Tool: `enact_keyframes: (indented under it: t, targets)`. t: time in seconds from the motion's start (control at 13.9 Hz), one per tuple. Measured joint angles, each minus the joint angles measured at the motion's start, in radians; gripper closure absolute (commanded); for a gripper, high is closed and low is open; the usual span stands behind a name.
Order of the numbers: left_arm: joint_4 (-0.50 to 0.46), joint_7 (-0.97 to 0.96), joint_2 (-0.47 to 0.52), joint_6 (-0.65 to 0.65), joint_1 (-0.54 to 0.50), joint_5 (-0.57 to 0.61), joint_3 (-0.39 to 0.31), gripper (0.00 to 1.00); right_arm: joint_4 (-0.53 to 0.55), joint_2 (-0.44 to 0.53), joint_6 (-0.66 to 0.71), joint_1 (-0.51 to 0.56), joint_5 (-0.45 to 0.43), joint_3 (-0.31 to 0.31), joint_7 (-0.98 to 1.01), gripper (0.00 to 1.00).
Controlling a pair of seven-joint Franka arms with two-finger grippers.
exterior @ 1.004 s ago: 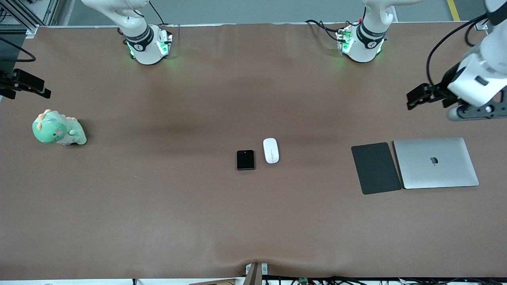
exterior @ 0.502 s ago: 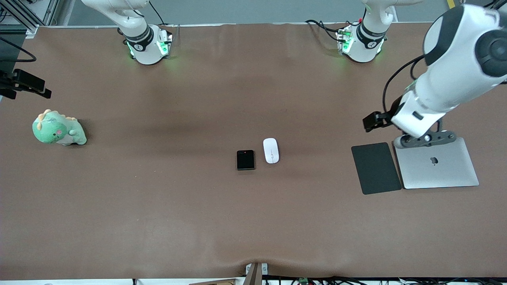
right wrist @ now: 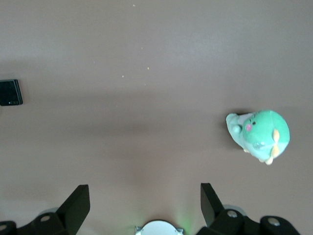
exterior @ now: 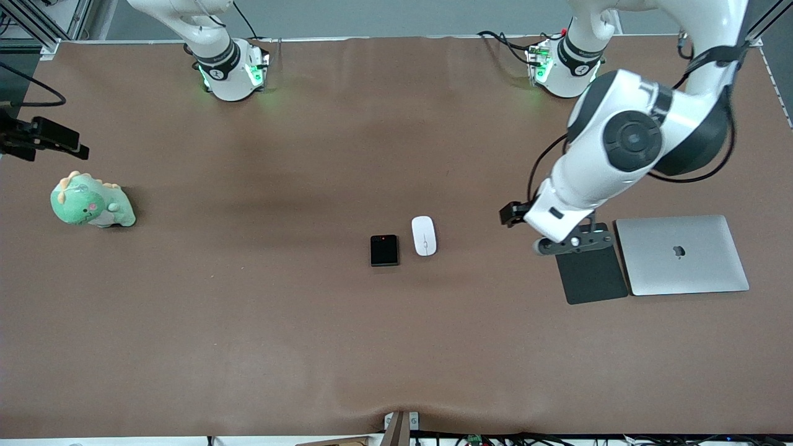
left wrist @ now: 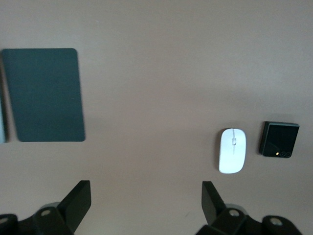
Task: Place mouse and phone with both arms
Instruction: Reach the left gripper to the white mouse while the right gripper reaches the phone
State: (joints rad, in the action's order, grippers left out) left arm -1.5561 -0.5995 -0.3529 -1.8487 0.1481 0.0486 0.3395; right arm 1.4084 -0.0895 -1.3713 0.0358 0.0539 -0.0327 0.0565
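— What is changing at the moment?

— The left arm is swinging in from its own end of the table [exterior: 248, 341]. A second ago the left gripper [left wrist: 145, 185] was hanging out past the silver laptop [exterior: 681, 254]; now it is hovering over the edge of the dark grey pad [exterior: 595, 275], on the side toward the mouse [exterior: 424, 235]. Its fingers are spread wide and carrying nothing.

— And the task's things?

— The mouse and the phone [exterior: 384, 249] are lying untouched on the middle of the table, just beside each other, the phone slightly nearer the front camera and toward the right arm's end. So nothing is being grasped yet; I would judge this to be the approach to the mouse.

— Is the right arm doing anything?

— It is waiting. The right gripper [right wrist: 144, 187] is hanging over its own end of the table, jaws apart and empty, near the green plush dinosaur [exterior: 92, 201] (barely shifted in the last second).

— Is anything getting in the way?

— Bare table is lying between the left gripper and the mouse. The phone sitting so close is probably the only concern, though the gap between them is hard to gauge from here.
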Motion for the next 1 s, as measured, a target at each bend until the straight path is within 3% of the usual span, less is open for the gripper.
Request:
enact_keyframes:
  t: [0.65,1.0]
  targets:
    - [-0.079,-0.228,-0.118,-0.236,0.140,0.100,0.002,0.00,0.003,-0.057,-0.045,-0.001,0.000,0.000,0.001,0.00]
    - [-0.072,-0.313,-0.233,-0.350,0.208,0.158,0.002,0.00,0.012,-0.190,-0.069,-0.013,0.010,0.009,0.001,0.00]
